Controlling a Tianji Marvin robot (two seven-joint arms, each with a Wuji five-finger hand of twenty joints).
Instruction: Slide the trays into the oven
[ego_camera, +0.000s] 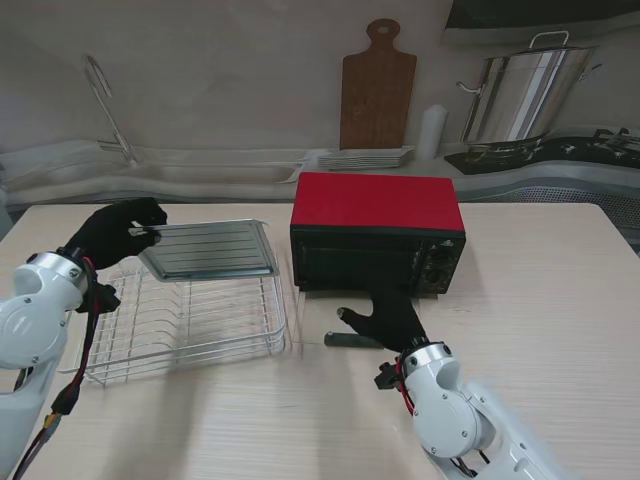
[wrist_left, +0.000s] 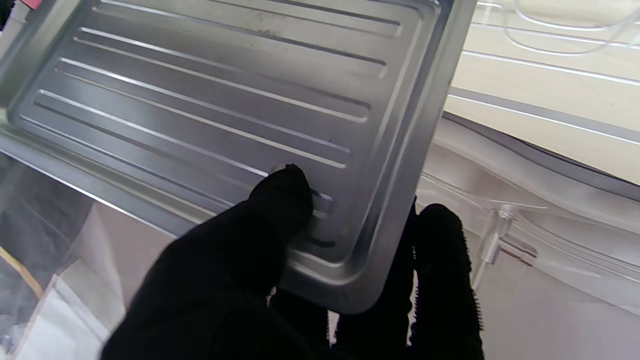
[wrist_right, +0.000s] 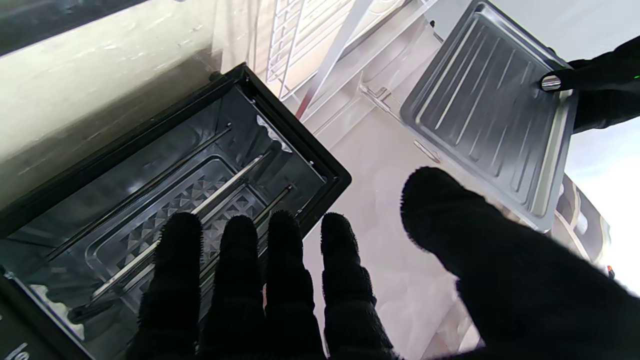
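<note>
So the left hand has the metal baking tray pinched at its left edge, thumb on the ribbed top face and the other fingers curled under the rim, you can see that really clearly from the left wrist camera. The tray is held up off the wire dish rack, tilted a bit, hovering over the rack's far half, with its right edge close to the red toaster oven but not touching it. The oven sits in the middle of the wooden worktop with its glass door dropped open toward the robot, and through the right wrist camera you can look straight into the cavity and see the heating rods and the embossed floor. The right hand is spread out in the air above that open door just in front of the oven mouth, fingers apart, thumb sticking out wide, not holding anything. Behind all this along the wall there's a wooden cutting board, a stack of plates and a big steel stockpot on the stove
</note>
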